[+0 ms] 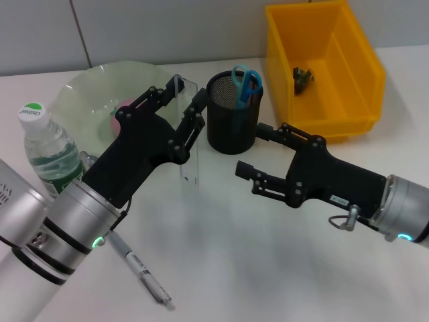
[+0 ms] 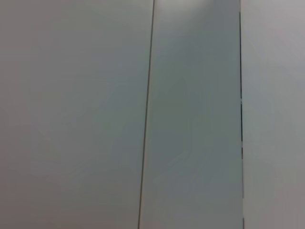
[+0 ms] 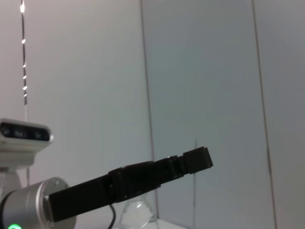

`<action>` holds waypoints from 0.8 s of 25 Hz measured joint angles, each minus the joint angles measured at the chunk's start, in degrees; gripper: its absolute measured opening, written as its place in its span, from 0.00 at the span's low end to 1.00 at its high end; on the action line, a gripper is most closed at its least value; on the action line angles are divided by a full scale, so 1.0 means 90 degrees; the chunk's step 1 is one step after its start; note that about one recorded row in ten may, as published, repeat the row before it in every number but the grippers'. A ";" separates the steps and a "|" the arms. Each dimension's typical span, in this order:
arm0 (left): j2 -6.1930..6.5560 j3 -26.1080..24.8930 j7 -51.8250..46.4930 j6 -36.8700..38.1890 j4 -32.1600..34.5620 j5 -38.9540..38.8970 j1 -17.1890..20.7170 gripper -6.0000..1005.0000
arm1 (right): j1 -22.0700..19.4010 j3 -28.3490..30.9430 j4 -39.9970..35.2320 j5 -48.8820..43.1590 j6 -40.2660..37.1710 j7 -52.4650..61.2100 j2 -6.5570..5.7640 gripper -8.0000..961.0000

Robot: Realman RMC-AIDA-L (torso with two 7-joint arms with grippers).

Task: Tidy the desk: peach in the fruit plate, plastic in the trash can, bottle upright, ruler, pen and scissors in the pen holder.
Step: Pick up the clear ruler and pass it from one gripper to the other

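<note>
Left gripper [image 1: 179,106], jaws pinched on clear ruler [image 1: 189,151], holds it upright just beside pen holder [image 1: 232,114]. Right gripper [image 1: 255,151], wide open w/ nothing held, hovers on holder's other side. Scissors [image 1: 245,84] stand inside; pen [image 1: 142,268] lies well off; peach [image 1: 123,111], probably, in fruit plate [image 1: 87,90].

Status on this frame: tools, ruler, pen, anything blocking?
Left tool shut on clear ruler, beside pen holder. Right tool open, empty. Pen on desk, nothing blocking.
</note>
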 joint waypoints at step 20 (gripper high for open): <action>0.0000 0.0338 0.0546 -0.0196 0.0261 -0.0517 0.0066 0.40 | 0.0755 0.0935 0.2222 0.0137 0.0368 -0.1518 0.0030 0.80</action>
